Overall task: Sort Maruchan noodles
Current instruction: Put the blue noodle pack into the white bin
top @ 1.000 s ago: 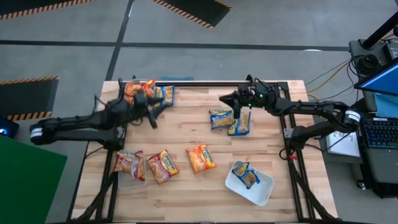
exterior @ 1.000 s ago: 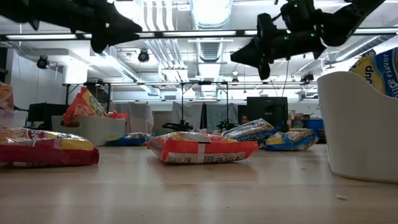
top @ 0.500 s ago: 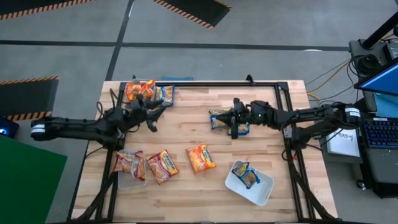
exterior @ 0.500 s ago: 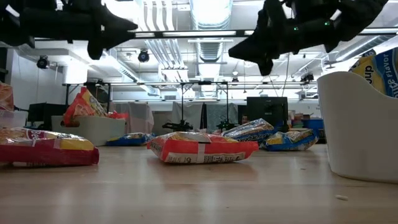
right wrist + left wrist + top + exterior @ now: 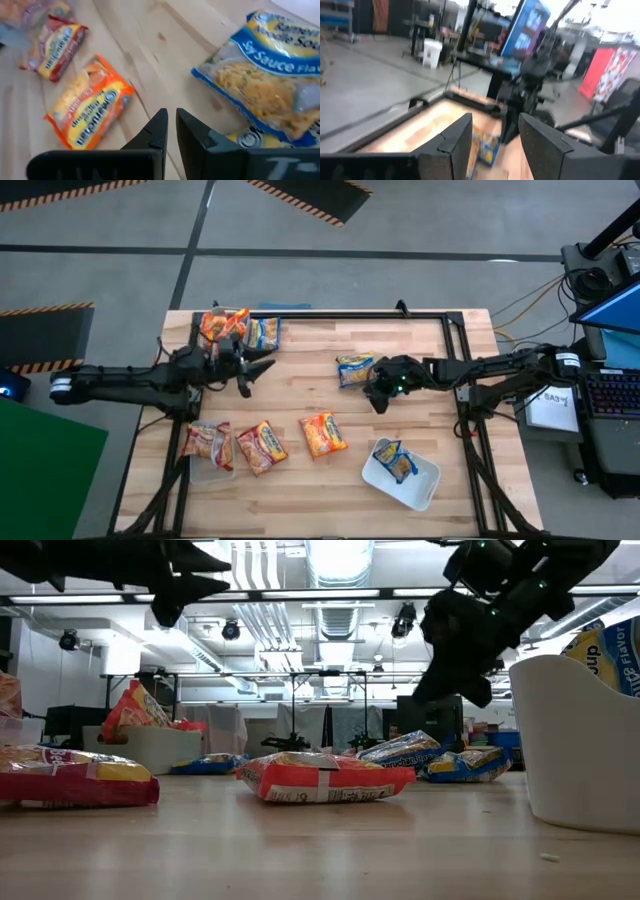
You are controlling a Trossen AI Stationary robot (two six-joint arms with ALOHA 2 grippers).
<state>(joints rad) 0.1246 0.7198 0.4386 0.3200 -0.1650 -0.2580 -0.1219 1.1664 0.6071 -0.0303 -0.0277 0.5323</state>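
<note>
From above, my left gripper (image 5: 262, 366) hangs over the far left part of the wooden table (image 5: 300, 395), fingers parted with nothing between them, just beside the white tub (image 5: 222, 326) in the far left corner that holds orange packets (image 5: 218, 323). A blue packet (image 5: 265, 332) lies next to that tub. My right gripper (image 5: 374, 398) sits over the middle of the table with its fingers drawn almost together and empty, close to a blue packet (image 5: 355, 368) by the far edge. Nearer the front lie a red packet (image 5: 207, 442) on a clear tub, a red-orange packet (image 5: 261, 446) and an orange packet (image 5: 322, 433). A white tub (image 5: 419, 486) at the front right holds another blue packet (image 5: 395, 460).

From table height, both grippers hang clear above the board. A red packet (image 5: 325, 777) lies flat in the middle, blue packets (image 5: 405, 749) behind it, and the white tub's wall (image 5: 575, 745) rises on one side.

Through my left wrist camera, my two fingers (image 5: 452, 142) stand apart with only air between them; a blue packet (image 5: 485, 150) shows beyond, and my other arm farther off.

Through my right wrist camera, my fingers (image 5: 155, 132) nearly touch and grip nothing. Beyond them lie an orange packet (image 5: 90, 112), a red one (image 5: 57, 47) and a blue packet (image 5: 262, 82).
</note>
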